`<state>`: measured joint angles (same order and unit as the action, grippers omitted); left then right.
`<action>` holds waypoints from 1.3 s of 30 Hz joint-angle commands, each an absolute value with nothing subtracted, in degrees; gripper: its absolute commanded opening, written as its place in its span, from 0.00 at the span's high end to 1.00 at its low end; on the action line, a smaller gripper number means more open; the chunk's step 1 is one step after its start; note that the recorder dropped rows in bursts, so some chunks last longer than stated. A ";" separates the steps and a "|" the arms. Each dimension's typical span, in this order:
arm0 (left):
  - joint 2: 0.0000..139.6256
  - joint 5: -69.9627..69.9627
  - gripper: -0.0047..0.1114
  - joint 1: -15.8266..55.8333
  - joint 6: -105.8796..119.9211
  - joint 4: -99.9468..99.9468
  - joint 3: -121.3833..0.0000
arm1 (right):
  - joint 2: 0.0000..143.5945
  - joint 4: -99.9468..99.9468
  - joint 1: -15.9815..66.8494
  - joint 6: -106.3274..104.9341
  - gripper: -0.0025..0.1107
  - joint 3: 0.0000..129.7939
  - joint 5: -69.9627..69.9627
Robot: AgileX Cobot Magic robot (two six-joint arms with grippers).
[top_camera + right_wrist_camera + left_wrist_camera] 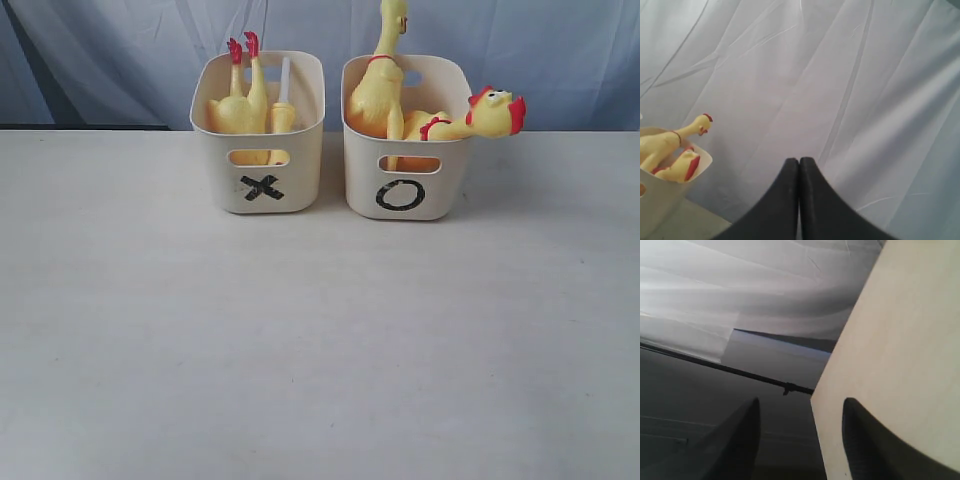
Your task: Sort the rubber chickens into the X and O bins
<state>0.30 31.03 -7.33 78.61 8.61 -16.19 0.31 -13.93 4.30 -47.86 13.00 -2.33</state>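
As the floppy yellow rubber chickens (372,100) all sit inside the cream plastic X tub (300,180) and matching O tub (445,185), the left gripper (801,407) idles spread, the right gripper (799,162) pressed together, both empty.

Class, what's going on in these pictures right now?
Nothing is being handled. A rubber chicken sits feet-up in the X bin; the O bin holds two more, one with its head over the rim. The left gripper, jaws open, and the right gripper, jaws shut on nothing, are apart from the bins.
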 commanded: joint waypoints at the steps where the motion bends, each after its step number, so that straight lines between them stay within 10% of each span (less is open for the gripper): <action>1: 0.00 29.89 0.54 -6.59 78.47 4.79 -9.35 | 0.00 -7.49 4.06 -47.92 0.98 9.82 -0.68; 39: 0.00 2.46 0.54 -1.52 61.93 7.77 0.00 | 0.00 -2.53 4.06 -47.92 0.98 0.00 -8.57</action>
<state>0.30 7.82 -1.79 71.90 2.22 -0.23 0.31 -0.55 4.30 -47.86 0.30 -8.36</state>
